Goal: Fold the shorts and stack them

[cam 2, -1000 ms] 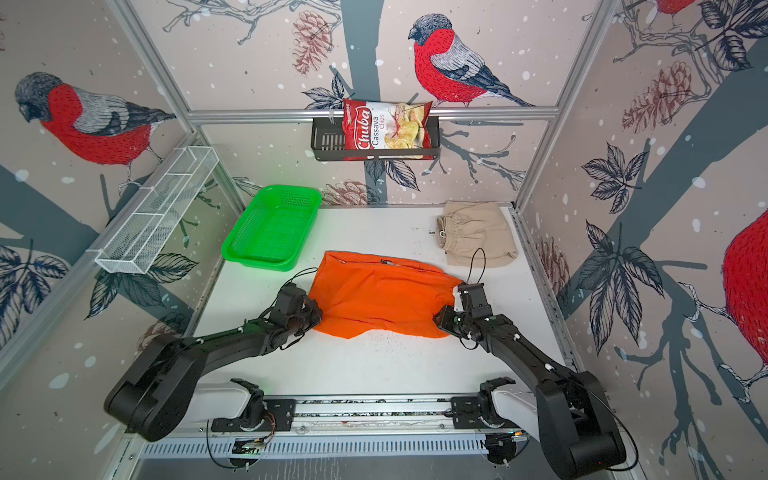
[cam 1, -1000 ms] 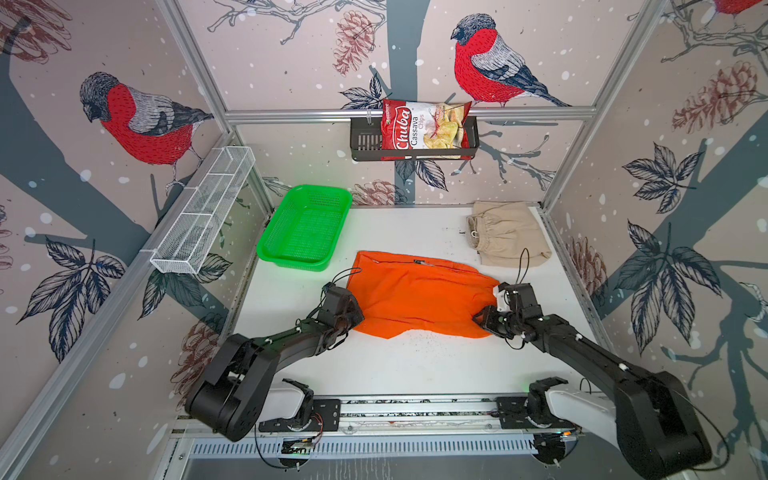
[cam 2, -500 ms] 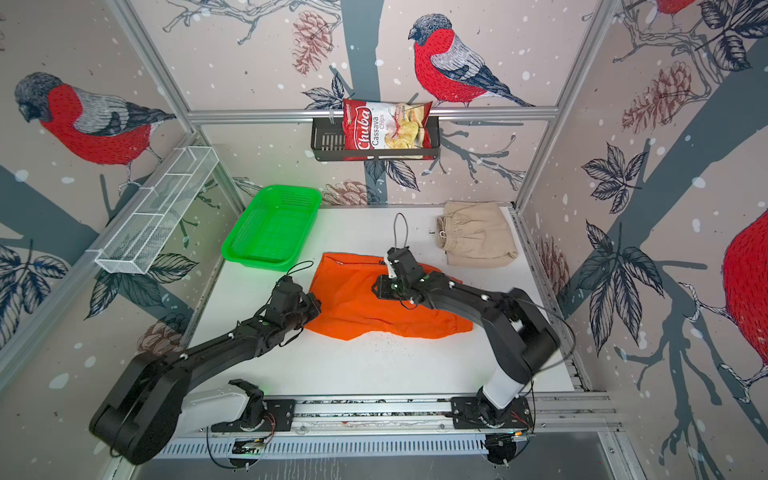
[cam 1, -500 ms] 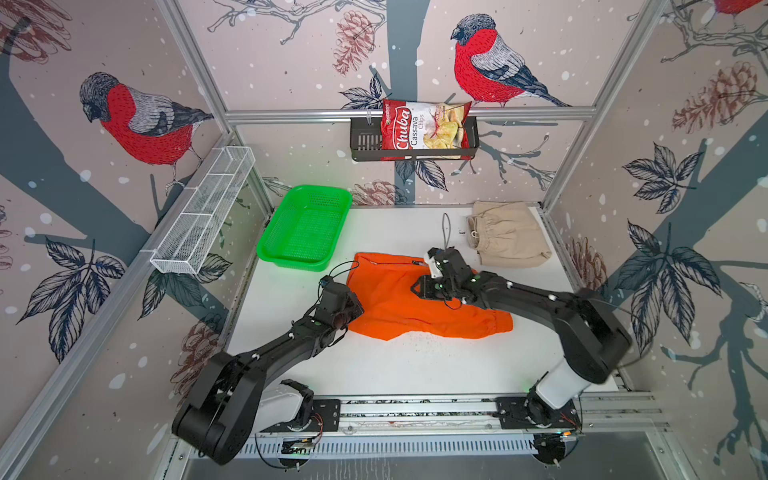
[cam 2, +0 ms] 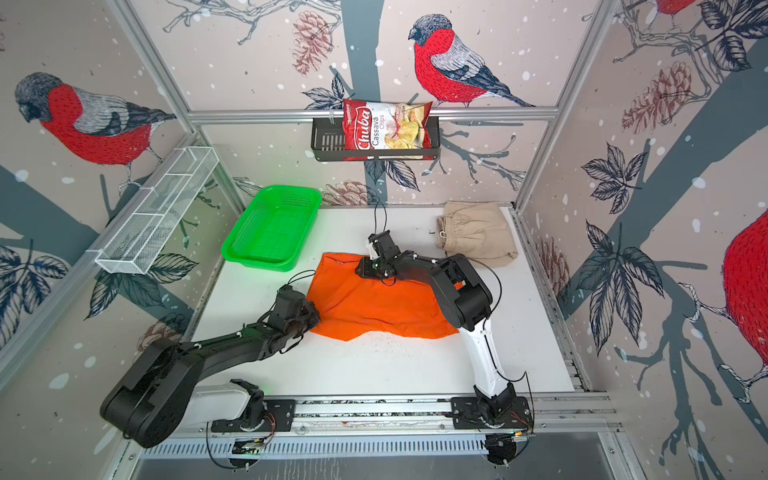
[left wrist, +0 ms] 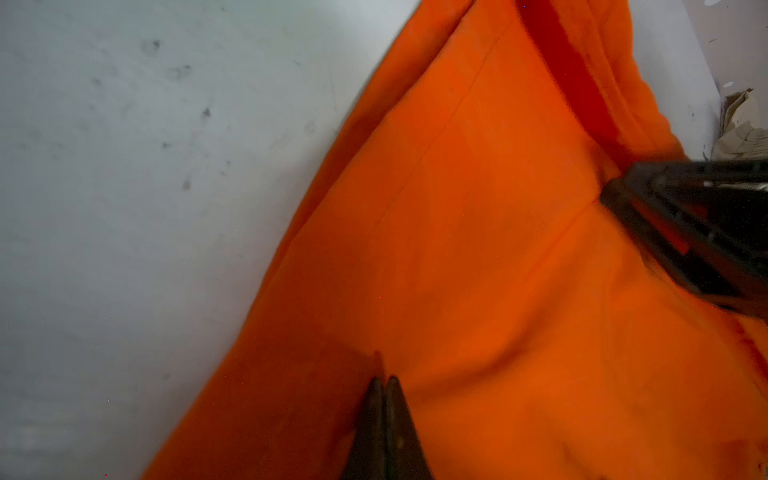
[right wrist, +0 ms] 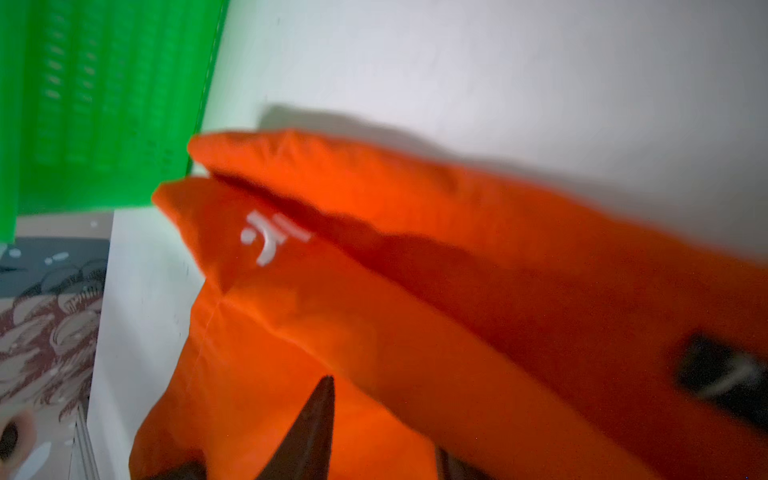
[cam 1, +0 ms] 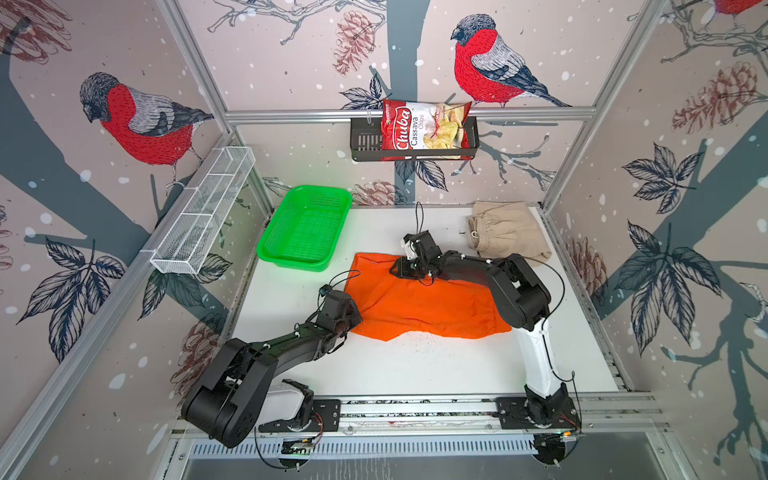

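Orange shorts (cam 1: 415,307) are spread out mid-table (cam 1: 415,365). The beige shorts (cam 1: 507,232) are bunched up in the far right corner, apart from them.

Left gripper (left wrist: 384,386) is clenched tight at the near-left corner of the orange pair. There's a little pucker of cloth right at its tips, so it looks pinched.

Right gripper (cam 1: 397,270) is across the middle, low over the far-left part of the same pair. Its jaws are partway apart with orange showing between them. Honestly can't tell if it's clamping or just resting there.

In the way:
- The right arm lies along the far edge of the orange pair and hides most of it.
- Its elbow sits between the two pairs and covers a bit of the beige one's near edge.
- The green basket (cam 1: 295,264) is just beside the far-left orange corner, with a thin strip of table between.

The right wrist view shows a leg hem gaping open, with a white logo (right wrist: 270,237) near it.

The chips bag (cam 1: 424,131) in its rack (cam 1: 363,141) and the wire shelf (cam 1: 203,212) hang on the walls, off the table.
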{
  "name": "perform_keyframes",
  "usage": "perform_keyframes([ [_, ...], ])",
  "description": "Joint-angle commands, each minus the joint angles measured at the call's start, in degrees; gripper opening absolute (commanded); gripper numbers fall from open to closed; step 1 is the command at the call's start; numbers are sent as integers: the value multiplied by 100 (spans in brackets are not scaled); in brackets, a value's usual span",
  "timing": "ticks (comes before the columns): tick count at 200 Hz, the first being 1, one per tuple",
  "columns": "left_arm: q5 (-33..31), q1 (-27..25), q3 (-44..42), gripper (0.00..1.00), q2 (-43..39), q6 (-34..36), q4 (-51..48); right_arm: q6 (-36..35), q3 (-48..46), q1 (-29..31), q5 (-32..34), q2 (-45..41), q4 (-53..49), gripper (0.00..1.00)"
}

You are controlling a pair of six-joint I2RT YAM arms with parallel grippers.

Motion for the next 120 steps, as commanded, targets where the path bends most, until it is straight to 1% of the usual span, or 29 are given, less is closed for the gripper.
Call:
perform_keyframes([
  [1, -285, -3, -91, 0, -56, 61, -390, -95, 518, -314, -145, 359, -113, 41],
  [20, -373, -1, -129, 0, -98, 69, -409, 2, 931, -593, -397, 612, -87, 42],
  [33, -377, -3, -124, 0, -156, 78, -454, 21, 1069, -704, -611, 612, -48, 42],
  [47, -365, -3, -26, 0, -285, 160, -556, -51, 987, -756, -743, 364, 17, 42],
  [62, -366, -8, 189, 0, -511, 336, -787, -179, 571, -771, -775, -176, 124, 42],
  [81, -425, -66, 608, 17, -859, 749, -1124, -242, -308, -885, -757, -1130, 321, 43],
  [96, -652, -285, 1036, 29, -1034, 1237, -1431, -196, -1122, -1113, -770, -1913, 442, 43],
  [109, -927, -575, 1393, 37, -1078, 1590, -1564, -163, -1824, -1410, -767, -2590, 435, 43],
  [120, -1123, -850, 1620, 41, -1001, 1879, -1542, -145, -2347, -1706, -797, -3103, 352, 43],
])
